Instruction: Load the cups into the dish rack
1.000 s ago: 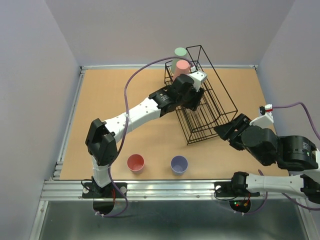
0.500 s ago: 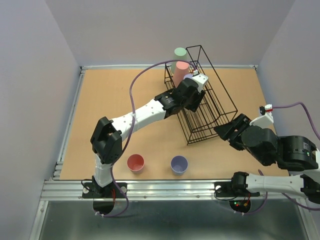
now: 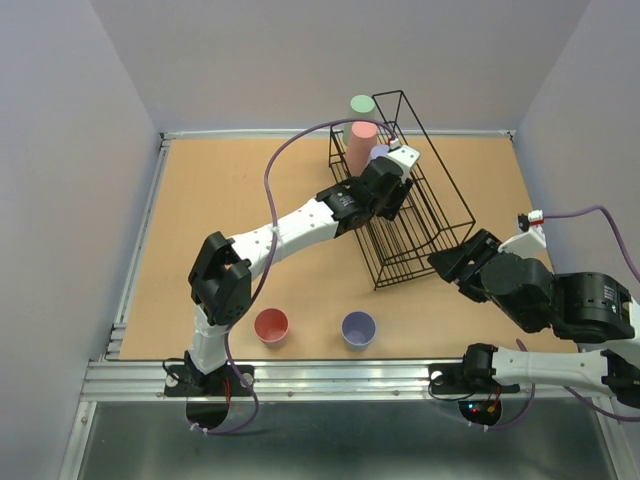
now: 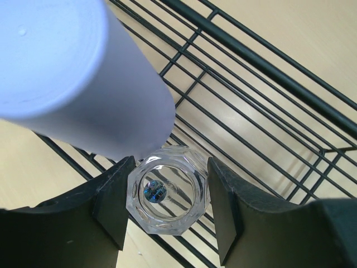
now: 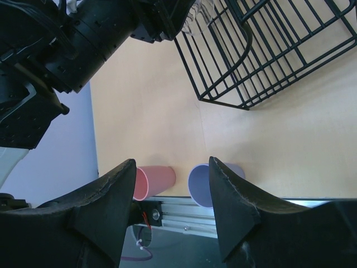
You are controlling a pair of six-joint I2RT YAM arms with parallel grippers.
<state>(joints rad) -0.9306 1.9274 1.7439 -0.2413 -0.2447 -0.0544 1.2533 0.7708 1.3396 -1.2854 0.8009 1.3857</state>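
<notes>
Pale lavender walls closed in a tan bench (image 3: pixel 220 230) with a metal rail (image 3: pixel 330 372) along its near edge. The large black thin-wire dish rack (image 3: pixel 420 215) stood toward the far side of it. At the rack's far-left corner a pale green plastic tumbler (image 3: pixel 360 104) and a salmon-red plastic tumbler (image 3: pixel 359 142) sat upside down. A lavender-blue plastic tumbler (image 4: pixel 72 72), closed end up, stood just beside them, crowding the left end effector (image 4: pixel 169 164). That end effector, reaching over the rack's left side, pinched a small clear faceted cup (image 4: pixel 167 192) between its two fingers, above the rack's wires. A small round sticker (image 4: pixel 154 191) with blue print showed inside the clear cup; its writing was too small to read. Well in front of the rack, near the rail, a second salmon-red tumbler (image 3: pixel 271 325) and a second lavender-blue tumbler (image 3: pixel 358 328) stood upright on the bench, side by side but apart. The right end effector (image 5: pixel 172 163) hung off the rack's near-right corner with its fingers about half open.
</notes>
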